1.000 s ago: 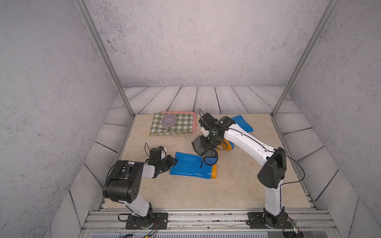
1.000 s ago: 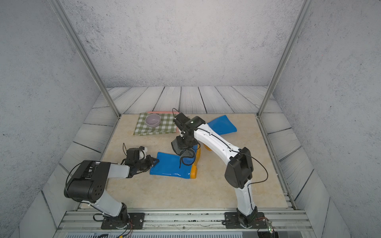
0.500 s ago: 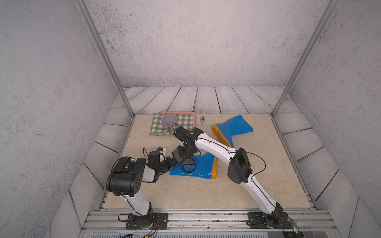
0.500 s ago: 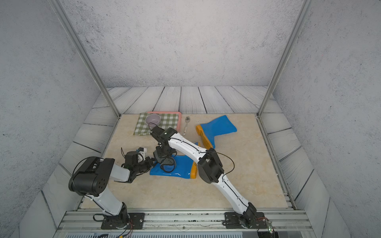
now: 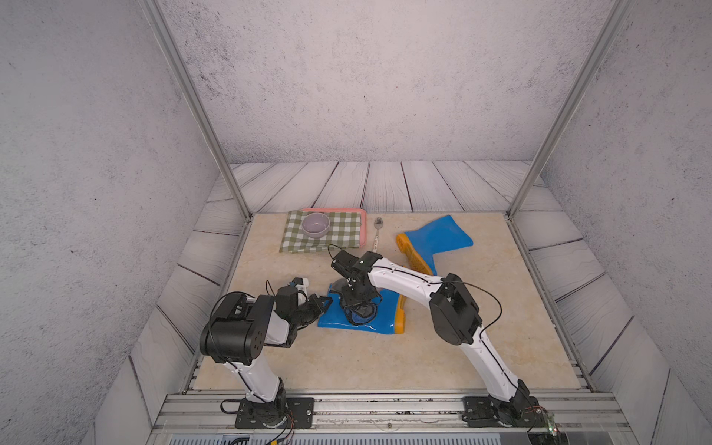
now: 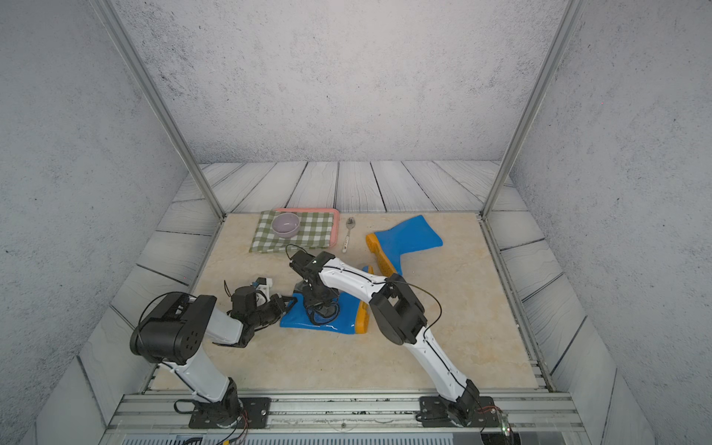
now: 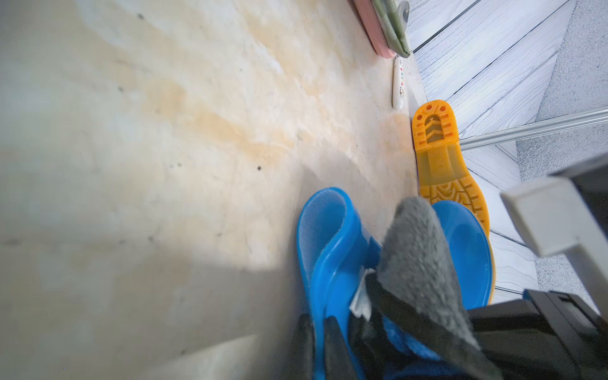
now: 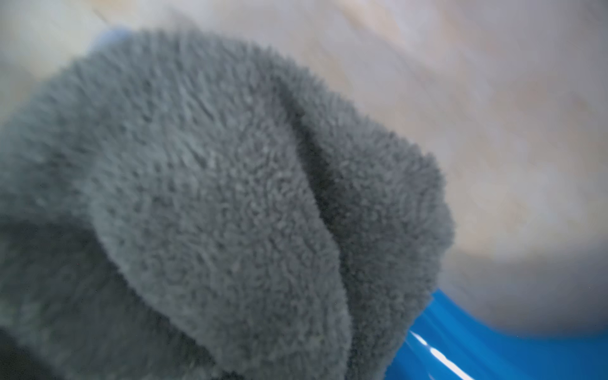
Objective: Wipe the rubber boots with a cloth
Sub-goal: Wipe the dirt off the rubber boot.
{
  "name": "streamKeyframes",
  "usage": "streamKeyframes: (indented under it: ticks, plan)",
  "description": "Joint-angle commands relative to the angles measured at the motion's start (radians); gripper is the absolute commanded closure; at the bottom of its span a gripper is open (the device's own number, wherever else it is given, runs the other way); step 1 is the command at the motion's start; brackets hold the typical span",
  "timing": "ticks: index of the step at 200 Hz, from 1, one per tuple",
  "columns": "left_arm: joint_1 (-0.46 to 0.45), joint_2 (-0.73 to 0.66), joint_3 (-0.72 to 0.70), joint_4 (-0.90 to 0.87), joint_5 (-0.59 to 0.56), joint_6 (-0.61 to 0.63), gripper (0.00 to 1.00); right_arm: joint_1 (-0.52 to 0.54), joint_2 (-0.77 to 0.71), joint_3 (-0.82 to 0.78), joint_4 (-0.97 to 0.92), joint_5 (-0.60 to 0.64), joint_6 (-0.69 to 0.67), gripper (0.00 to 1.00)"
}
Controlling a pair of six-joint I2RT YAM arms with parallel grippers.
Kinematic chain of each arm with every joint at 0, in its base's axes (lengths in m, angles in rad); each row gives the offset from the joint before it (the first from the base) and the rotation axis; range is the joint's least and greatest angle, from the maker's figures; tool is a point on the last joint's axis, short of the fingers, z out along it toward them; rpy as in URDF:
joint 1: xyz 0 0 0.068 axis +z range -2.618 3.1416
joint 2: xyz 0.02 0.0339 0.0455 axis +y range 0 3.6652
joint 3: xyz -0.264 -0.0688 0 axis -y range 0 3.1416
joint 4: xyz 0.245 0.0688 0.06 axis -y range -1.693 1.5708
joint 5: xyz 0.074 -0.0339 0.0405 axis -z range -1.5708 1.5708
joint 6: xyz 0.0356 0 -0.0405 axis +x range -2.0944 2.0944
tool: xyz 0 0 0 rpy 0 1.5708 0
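Note:
Two blue rubber boots with orange soles lie on their sides. The near boot (image 5: 379, 314) (image 6: 346, 312) is mid-table, and the far boot (image 5: 435, 237) (image 6: 408, 239) lies behind it to the right. My left gripper (image 5: 323, 303) (image 7: 319, 348) is shut on the rim of the near boot's (image 7: 329, 250) shaft opening. My right gripper (image 5: 356, 304) (image 6: 319, 302) presses the grey cloth (image 7: 418, 256) (image 8: 230, 197) onto that shaft. The cloth fills the right wrist view and hides the fingers.
At the back left a green-and-white checked cloth (image 5: 341, 237) lies over a pink tray (image 5: 363, 227) with a lilac bowl (image 5: 316, 224) on it. A spoon (image 5: 377, 231) lies beside the tray. Metal frame posts stand at the table's back corners.
My right gripper carried the cloth left and down, from above the middle of the table onto the near boot's shaft. The left gripper kept its hold on the boot's rim.

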Motion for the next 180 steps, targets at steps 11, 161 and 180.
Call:
streamKeyframes:
  ticks: [11,161,180]
  plan:
    - [-0.02,0.029,-0.053,-0.129,0.02,-0.002,1.0,-0.04,-0.169,-0.221,-0.09,0.139,-0.013,1.0]
    - [-0.02,0.015,-0.08,-0.107,0.005,-0.025,1.0,0.027,-0.084,0.06,-0.126,0.055,-0.024,1.0]
    - [-0.019,0.036,-0.082,-0.078,0.017,-0.034,1.0,0.077,0.038,0.214,-0.175,0.017,-0.03,1.0]
